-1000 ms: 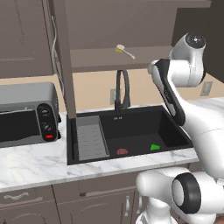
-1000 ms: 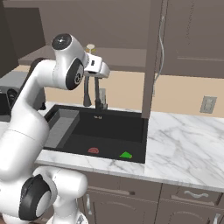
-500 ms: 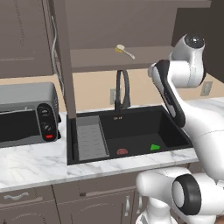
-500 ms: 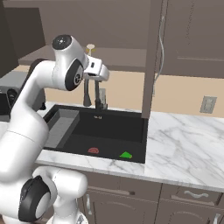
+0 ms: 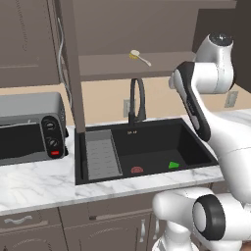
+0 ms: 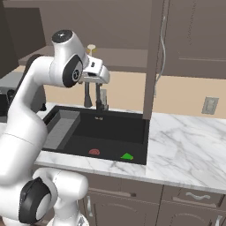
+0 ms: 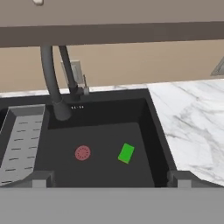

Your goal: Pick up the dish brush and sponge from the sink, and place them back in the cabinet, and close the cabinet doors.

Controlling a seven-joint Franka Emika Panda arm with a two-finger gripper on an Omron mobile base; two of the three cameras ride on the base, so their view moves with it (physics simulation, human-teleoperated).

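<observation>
The light is soft and even in all three pictures, not too bright and not dim. It looks like it comes from everywhere at once, so nothing has a sharp shadow. The inside of the sink [image 5: 147,147] is very dark, and its walls are hard to tell from its floor. The white marble tabletop [image 6: 185,141] is the brightest part, with no glare on it. The sponge [image 7: 126,153] looks bright and flat. Edges look a little jagged and soft. Straight lines stay straight at the picture edges.
</observation>
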